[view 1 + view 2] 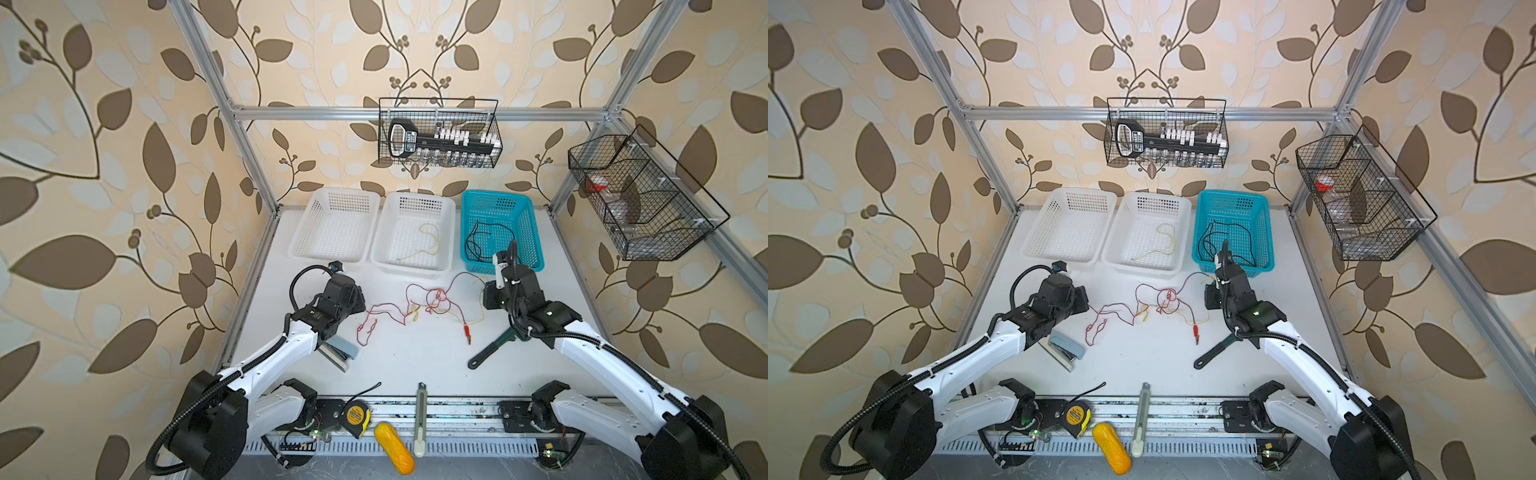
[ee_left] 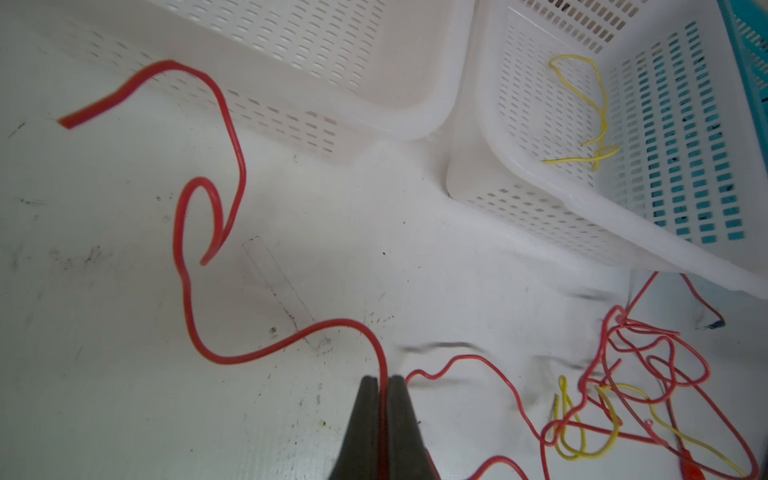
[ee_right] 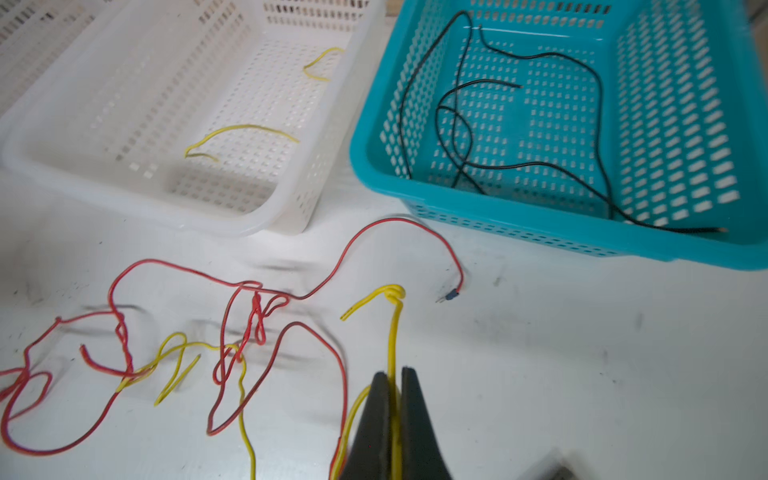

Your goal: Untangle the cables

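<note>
At mid-table, the left gripper (image 2: 384,380) is clamped tight on a red cable (image 2: 187,291). The cable's free length snakes across the white tabletop (image 1: 415,365) in front of the left white basket (image 2: 374,120). The right gripper (image 3: 395,374) is pinched just as tightly on a yellow cable (image 3: 392,332), whose end curls into a small knot just past the fingertips. Between the two arms, the tangle of red and yellow cables (image 1: 428,301) lies on the table in front of the baskets, with a red alligator clip (image 1: 467,331) resting at its near right edge. A separate yellow strand (image 1: 432,239) lies in the middle white basket (image 1: 409,269), and black cables (image 3: 540,166) are coiled in the blue basket (image 3: 540,232). A stapler (image 1: 345,353) sits beside the left arm, and a wrench (image 1: 490,349) lies partly under the right arm.
</note>
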You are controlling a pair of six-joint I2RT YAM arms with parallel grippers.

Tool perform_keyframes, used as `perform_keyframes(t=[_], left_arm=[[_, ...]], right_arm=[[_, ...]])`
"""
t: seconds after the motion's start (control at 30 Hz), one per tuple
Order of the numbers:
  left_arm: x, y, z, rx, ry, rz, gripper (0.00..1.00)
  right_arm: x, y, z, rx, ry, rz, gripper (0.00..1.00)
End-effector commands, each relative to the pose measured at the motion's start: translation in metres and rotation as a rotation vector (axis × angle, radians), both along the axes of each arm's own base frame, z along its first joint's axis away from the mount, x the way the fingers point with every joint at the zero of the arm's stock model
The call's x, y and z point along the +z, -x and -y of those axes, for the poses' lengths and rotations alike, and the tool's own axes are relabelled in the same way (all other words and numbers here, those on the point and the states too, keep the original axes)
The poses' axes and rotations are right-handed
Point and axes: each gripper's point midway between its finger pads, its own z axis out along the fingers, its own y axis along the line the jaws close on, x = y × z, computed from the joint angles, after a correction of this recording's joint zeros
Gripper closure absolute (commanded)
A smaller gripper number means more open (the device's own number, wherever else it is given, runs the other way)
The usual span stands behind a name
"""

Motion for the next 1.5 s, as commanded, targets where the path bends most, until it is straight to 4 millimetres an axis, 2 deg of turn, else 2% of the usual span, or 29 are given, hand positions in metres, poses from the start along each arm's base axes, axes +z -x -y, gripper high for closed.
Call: perform_keyframes(t=[0.0, 0.23, 0.43, 0.57, 0.67, 0.83, 1.0, 1.1, 1.23, 1.37, 1.47], left_arm=[[0.016, -0.007, 0.005, -0.026, 0.028, 0.059, 1.00], [0.020, -0.009, 0.008, -0.032, 0.040, 0.061, 1.00], [0.026, -0.013, 0.012, -0.044, 0.055, 0.073, 0.64], [0.034, -0.013, 0.019, -0.075, 0.069, 0.083, 0.50], [0.039, -0.012, 0.024, -0.099, 0.072, 0.092, 0.44], [0.043, -0.010, 0.032, -0.139, 0.076, 0.106, 0.37], [0.043, -0.006, 0.039, -0.166, 0.077, 0.105, 0.34], [0.044, -0.006, 0.040, -0.172, 0.078, 0.107, 0.33], [0.047, -0.005, 0.046, -0.197, 0.092, 0.110, 0.33], [0.057, 0.000, 0.061, -0.260, 0.135, 0.136, 0.33], [0.062, 0.004, 0.070, -0.300, 0.138, 0.146, 0.33]], right_arm=[[-0.013, 0.001, -0.015, 0.036, -0.009, -0.032, 1.00], [-0.036, 0.002, -0.018, 0.036, 0.006, -0.090, 1.00], [-0.051, 0.005, -0.017, 0.018, -0.001, -0.124, 1.00], [-0.064, 0.007, -0.015, -0.002, 0.001, -0.153, 0.98], [-0.072, 0.006, -0.016, -0.002, 0.008, -0.176, 0.97], [-0.078, 0.005, -0.018, 0.009, 0.015, -0.195, 0.90], [-0.075, 0.003, -0.022, 0.035, 0.006, -0.195, 0.64], [-0.070, 0.002, -0.023, 0.050, 0.003, -0.187, 0.54], [-0.062, 0.004, -0.028, 0.075, 0.000, -0.186, 0.51], [-0.055, 0.006, -0.042, 0.123, -0.068, -0.182, 0.50], [-0.052, 0.005, -0.040, 0.107, -0.073, -0.177, 0.50]])
